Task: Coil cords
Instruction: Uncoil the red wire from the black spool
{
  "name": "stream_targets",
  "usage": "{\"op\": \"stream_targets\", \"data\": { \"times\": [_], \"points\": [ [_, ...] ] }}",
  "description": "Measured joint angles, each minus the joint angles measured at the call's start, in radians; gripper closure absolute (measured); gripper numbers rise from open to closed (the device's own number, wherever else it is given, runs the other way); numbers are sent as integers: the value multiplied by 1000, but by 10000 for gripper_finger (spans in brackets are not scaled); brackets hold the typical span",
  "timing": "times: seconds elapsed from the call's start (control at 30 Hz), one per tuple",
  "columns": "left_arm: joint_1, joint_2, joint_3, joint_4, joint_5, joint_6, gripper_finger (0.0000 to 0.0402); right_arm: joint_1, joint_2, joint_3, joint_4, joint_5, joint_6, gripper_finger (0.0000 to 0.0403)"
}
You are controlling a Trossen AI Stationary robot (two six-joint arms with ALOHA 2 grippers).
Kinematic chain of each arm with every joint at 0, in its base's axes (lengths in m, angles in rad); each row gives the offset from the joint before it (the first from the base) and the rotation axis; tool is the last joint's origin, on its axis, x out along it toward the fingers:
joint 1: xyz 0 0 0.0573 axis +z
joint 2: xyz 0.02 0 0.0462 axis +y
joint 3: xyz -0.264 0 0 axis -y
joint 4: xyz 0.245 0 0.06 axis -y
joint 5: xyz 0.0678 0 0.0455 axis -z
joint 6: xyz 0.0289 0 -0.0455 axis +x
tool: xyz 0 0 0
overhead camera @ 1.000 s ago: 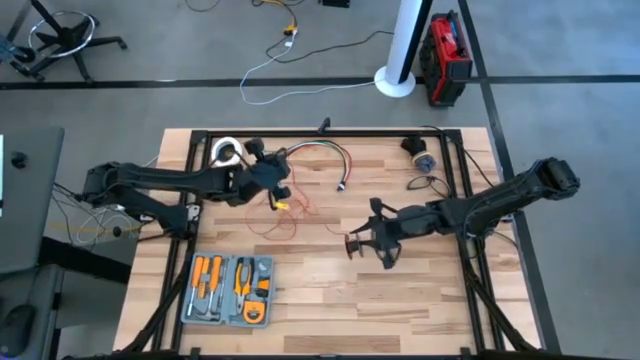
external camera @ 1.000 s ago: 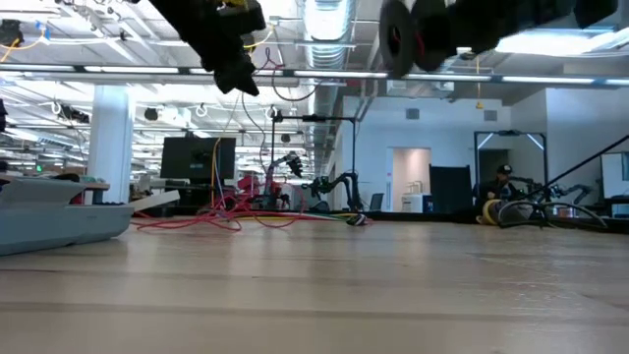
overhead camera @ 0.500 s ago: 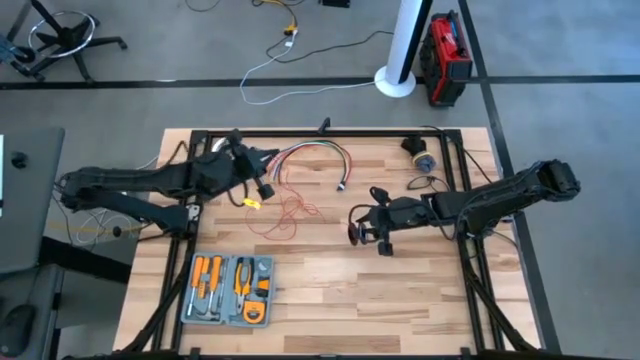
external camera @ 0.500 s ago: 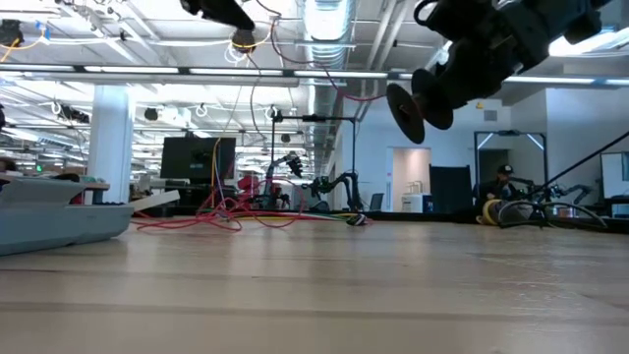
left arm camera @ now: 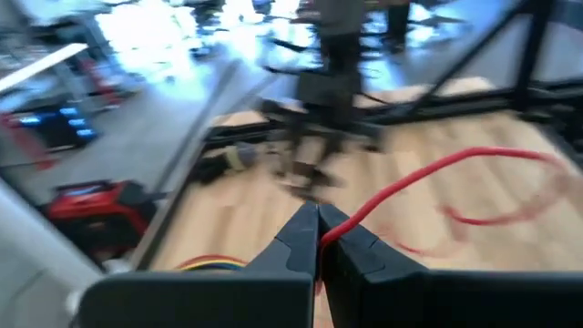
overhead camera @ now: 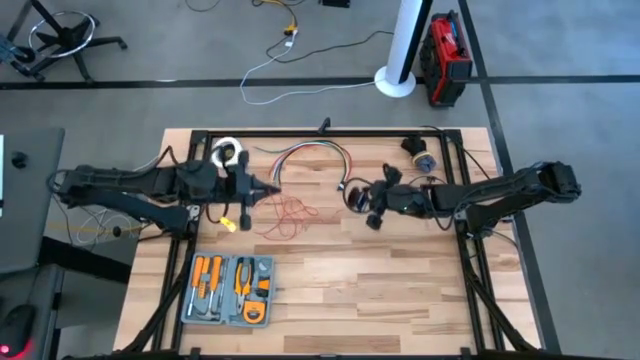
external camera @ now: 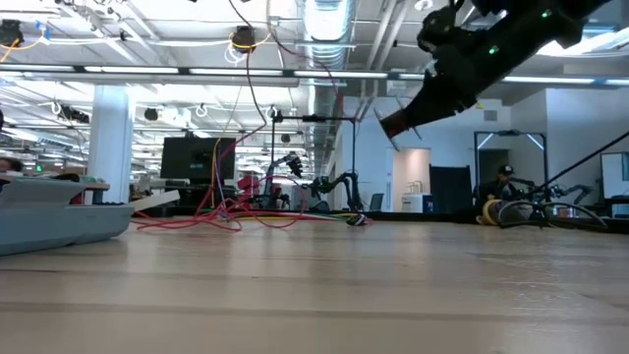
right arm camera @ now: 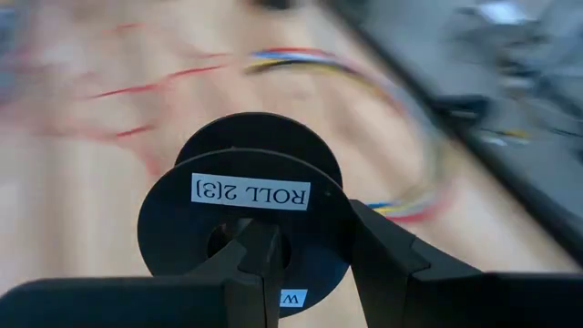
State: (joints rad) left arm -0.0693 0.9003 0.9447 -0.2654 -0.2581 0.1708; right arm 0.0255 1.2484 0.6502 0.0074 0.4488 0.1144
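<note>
The cord is a thin red wire (overhead camera: 287, 212); most of it lies in a loose tangle on the table's middle (external camera: 224, 212), and one strand rises from it (external camera: 252, 108). My left gripper (overhead camera: 270, 186) is above and left of the tangle, shut on the wire (left arm camera: 318, 235). My right gripper (overhead camera: 360, 196) is right of the tangle, shut on a black spool (right arm camera: 248, 214) labelled "ROLL 2(3)", raised above the table (external camera: 398, 120). My left gripper pinches a single strand of the red wire (left arm camera: 339, 226) between its two fingertips. The fingers point level toward the table's right. From them the wire runs on in the air toward the tangle (left arm camera: 474, 160). My right gripper holds the spool by its near flange (right arm camera: 314, 246). One finger (right arm camera: 260, 264) lies over the hub hole and the other (right arm camera: 387, 260) passes outside the flange's rim. The spool is lifted clear of the table, its axis roughly along the fingers.
A bundle of coloured wires (overhead camera: 318, 150) curves along the far side, with a white tape roll (overhead camera: 226, 152) at far left. An open grey tool case with orange-handled tools (overhead camera: 230, 290) sits near left. Small dark parts (overhead camera: 424, 165) lie at far right.
My right gripper has carried the spool toward the far edge and turned it. My left gripper has drawn back toward the table's left and risen, pulling a strand of the wire up.
</note>
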Motion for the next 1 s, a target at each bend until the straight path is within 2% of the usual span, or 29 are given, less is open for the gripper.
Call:
{"op": "stream_targets", "data": {
  "times": [0.07, 0.17, 0.33, 0.47, 0.77, 0.9, 1.0],
  "points": [
    [-24, 1, 0, -19, 41, -4, 402, -13, 0, 0, 0, 96, 26, 295],
    [-59, 28, -7, 3, 63, -10, 401, -25, 0, 0, 1, 187, 36, 295],
    [-82, 49, -61, 62, 63, -4, 402, -26, 0, 0, 11, 260, 35, 295],
    [-82, 51, -101, 80, 62, -10, 401, -14, 0, 0, 67, 265, 4, 295],
    [-52, 66, -220, 181, 49, -77, 398, 92, 0, 0, 314, 254, -212, 295],
    [-10, 97, -253, 226, 73, -96, 372, 128, 0, 0, 387, 173, -263, 295],
    [35, 139, -277, 243, 164, -92, 335, 142, 0, 0, 434, 86, -288, 295]
  ]
}}
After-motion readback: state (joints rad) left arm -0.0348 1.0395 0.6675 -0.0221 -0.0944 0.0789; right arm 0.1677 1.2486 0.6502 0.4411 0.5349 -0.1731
